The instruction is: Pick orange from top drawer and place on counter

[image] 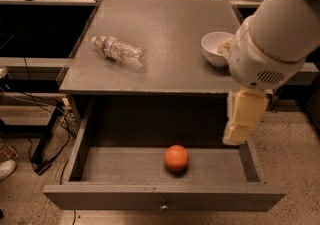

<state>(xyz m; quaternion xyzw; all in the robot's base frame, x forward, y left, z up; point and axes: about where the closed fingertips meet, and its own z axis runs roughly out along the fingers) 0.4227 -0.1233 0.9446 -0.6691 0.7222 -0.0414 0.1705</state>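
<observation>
— Jaws first: where are they, and how do they stand?

— They're on the gripper [237, 136], which hangs just below the bench's front right corner, over the right end of the open drawer. The jaws are wide apart.

— And the rest, big to small?

— The grey bench [165, 29]. The top drawer [125, 200] is pulled out under its front edge. A plastic bottle [119, 51] lies on its side toward the left edge. A white bowl [214, 49] sits near the right edge, partly behind the arm. The orange [176, 158] rests on the drawer floor, about midway along.

— So what does the reach turn on?

— The orange lies apart from the gripper, toward the drawer's middle and lower. Being round, it has no long axis to line up. I'd say shift toward the middle, then go down.
</observation>
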